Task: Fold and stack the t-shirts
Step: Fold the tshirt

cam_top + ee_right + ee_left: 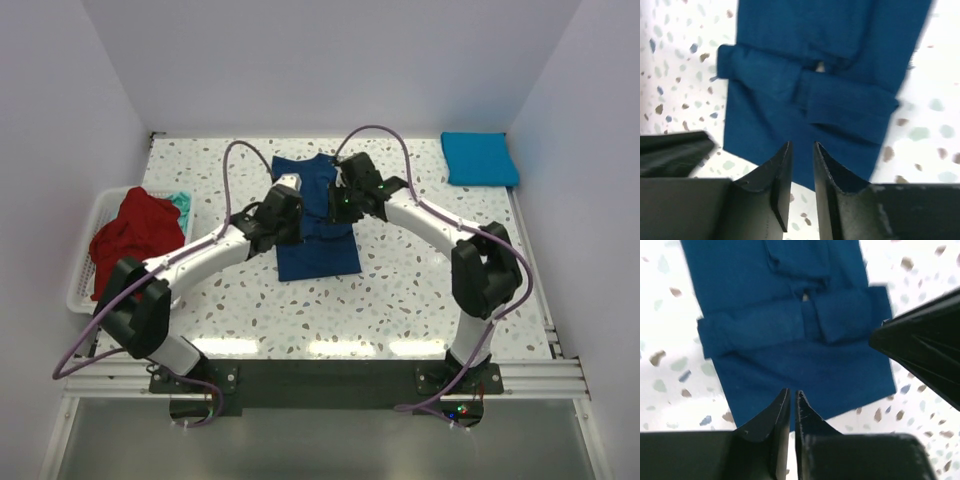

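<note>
A navy blue t-shirt [318, 258] lies flat in the middle of the table, folded into a long strip with its sleeves turned in. It fills the left wrist view [790, 345] and the right wrist view [805, 90]. No print shows. My left gripper [283, 200] hovers over the shirt's left side, jaws shut and empty [791, 392]. My right gripper [350, 195] hovers over its right side, jaws slightly apart and empty [801, 145]. A folded turquoise-blue t-shirt [480, 158] lies at the far right corner. A red t-shirt [135, 235] and a teal one [182, 205] lie crumpled in the basket.
A white slatted basket [85, 285] stands at the table's left edge. Walls close in the table on the left, back and right. The two arms lie close together over the navy shirt; the right gripper's body shows in the left wrist view [920, 345].
</note>
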### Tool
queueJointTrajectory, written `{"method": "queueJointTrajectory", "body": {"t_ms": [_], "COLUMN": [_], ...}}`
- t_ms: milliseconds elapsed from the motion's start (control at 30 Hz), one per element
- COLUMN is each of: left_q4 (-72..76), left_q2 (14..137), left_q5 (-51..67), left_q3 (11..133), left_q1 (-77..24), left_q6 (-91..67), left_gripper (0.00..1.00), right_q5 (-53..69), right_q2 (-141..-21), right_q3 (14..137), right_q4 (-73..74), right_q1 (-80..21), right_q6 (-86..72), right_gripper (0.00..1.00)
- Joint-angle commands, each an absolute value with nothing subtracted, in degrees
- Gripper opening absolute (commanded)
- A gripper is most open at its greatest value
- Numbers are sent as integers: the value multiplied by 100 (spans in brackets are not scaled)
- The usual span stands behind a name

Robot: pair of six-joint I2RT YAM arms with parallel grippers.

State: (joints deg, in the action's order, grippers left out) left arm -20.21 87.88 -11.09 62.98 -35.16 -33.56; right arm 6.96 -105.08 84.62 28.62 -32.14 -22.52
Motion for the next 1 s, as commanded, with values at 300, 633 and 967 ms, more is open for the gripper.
{"method": "queueJointTrajectory", "body": {"t_ms": [300, 633, 967], "left_q4": [-1073, -1318, -1652], "left_q2": [9325, 9343, 8807], "left_q5": [-958, -958, -967], "left_q3": [5089, 4387, 4008], "left_q1": [-3805, -3858, -3867], "left_q6": [-3718, -3762, -3726], "left_gripper": [5, 4, 3], "right_q5": [1169, 818, 686], "right_q2": [-11170, -11926, -12911], "right_q3": [7981, 8428, 10528], "right_q4": [1372, 1020, 1177], "right_q1": [-3779, -3622, -2997], "right_q6": [-2927, -2760, -2339], "right_gripper": [13, 13, 23]}}
